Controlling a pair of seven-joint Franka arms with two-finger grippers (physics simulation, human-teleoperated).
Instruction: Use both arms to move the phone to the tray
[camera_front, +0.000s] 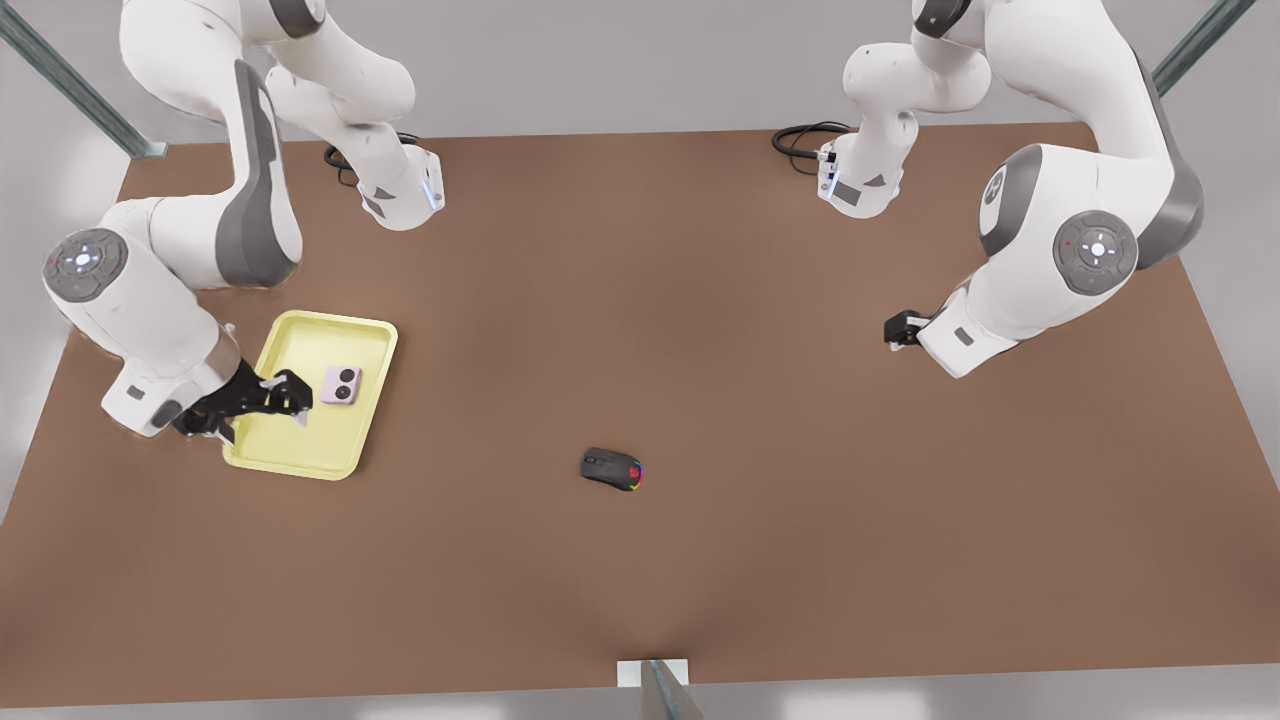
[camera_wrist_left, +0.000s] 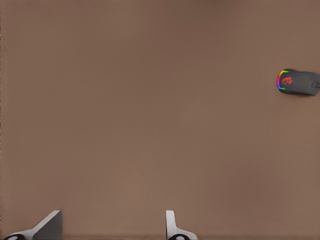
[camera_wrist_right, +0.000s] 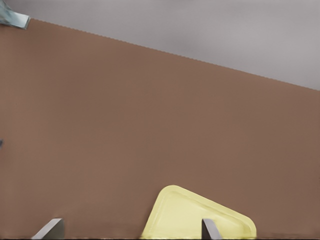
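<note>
The pink phone (camera_front: 341, 385) lies flat inside the yellow tray (camera_front: 300, 455) on the brown worktop (camera_front: 700, 350), the right end effector (camera_front: 290, 395) is just beside it, wide open and holding nothing, and the left end effector (camera_wrist_left: 112, 227) waits open and empty, well away from the tray.

The tabletop (camera_front: 700, 330) has a matt brown surface, smooth and even. The tray (camera_front: 300, 455) looks like smooth pale yellow plastic with a soft sheen. The phone (camera_front: 341, 385) shows a satin pink back and glossy black lenses. The mouse (camera_front: 611, 468) is matt black plastic. The arms (camera_front: 160, 300) wear glossy white shells with grey sections.
</note>
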